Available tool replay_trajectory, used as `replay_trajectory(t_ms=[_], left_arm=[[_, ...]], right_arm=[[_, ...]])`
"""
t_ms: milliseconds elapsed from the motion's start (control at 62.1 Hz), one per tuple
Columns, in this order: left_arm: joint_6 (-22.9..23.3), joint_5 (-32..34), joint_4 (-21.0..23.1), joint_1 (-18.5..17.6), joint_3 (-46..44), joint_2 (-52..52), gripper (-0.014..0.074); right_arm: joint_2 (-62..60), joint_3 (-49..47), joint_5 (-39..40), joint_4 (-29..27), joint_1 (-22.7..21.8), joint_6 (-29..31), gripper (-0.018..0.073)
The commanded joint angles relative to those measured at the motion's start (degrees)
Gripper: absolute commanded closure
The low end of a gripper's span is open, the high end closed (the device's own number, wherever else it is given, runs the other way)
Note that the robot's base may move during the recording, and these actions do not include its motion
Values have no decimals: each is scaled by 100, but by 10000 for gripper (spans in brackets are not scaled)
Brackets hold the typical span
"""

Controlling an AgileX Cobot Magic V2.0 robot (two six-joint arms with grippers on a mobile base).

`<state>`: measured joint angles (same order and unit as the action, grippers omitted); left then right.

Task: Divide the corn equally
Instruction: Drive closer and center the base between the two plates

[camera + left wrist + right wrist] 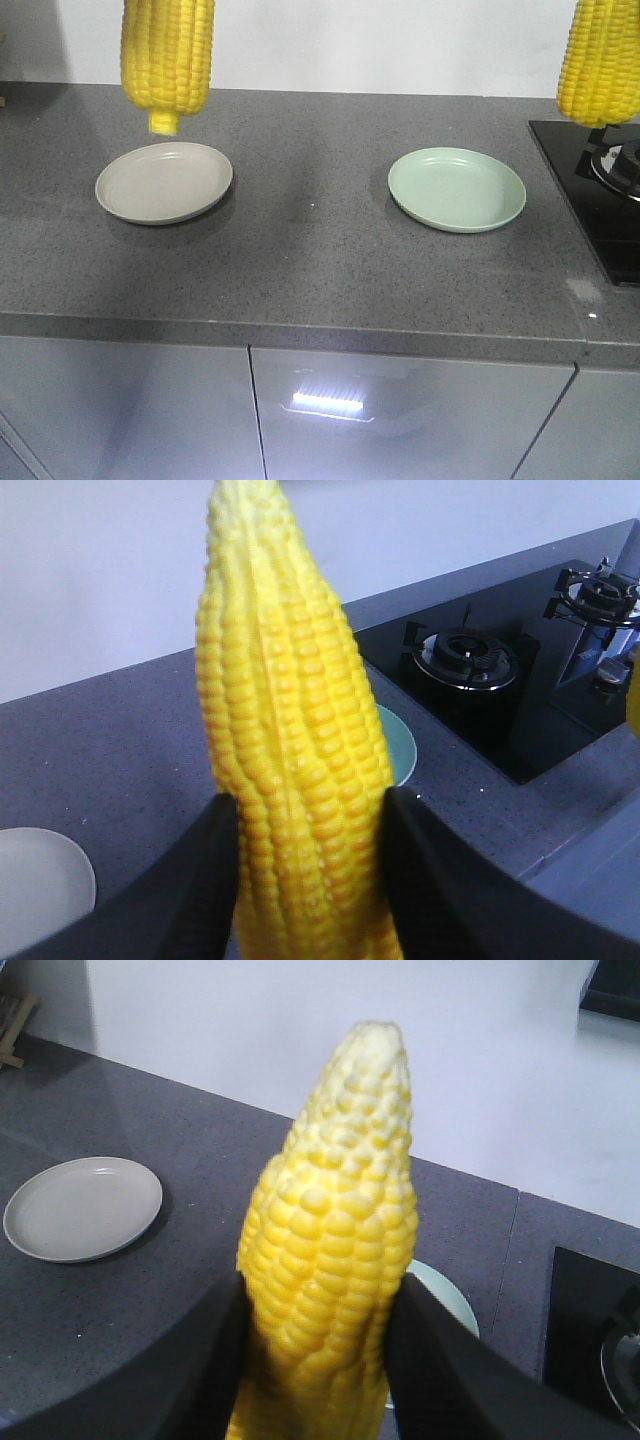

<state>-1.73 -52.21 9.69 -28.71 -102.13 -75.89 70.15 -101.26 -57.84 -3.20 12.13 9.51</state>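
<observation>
Corn shows as two bright yellow, tapered cobs with bumpy kernel rows, both held in the air. One cob hangs point-down over the grey plate at the left of the speckled dark grey worktop; the other cob hangs near the black hob, beyond the pale green plate. In the wrist views the left hand clamps its cob between two black fingers, and the right hand grips its cob between black fingers. No writing is legible anywhere. Both plates are round, smooth and shallow.
</observation>
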Motion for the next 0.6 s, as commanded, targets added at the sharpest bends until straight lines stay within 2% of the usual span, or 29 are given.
replay_trajectory(t_ms=[0,580], left_arm=[[25,456,76,-5,-162,137,603],[25,456,76,-5,-162,137,603]], right_arm=[[-96,-158,429,10,-18,43,564],[-96,-158,429,10,-18,43,564]])
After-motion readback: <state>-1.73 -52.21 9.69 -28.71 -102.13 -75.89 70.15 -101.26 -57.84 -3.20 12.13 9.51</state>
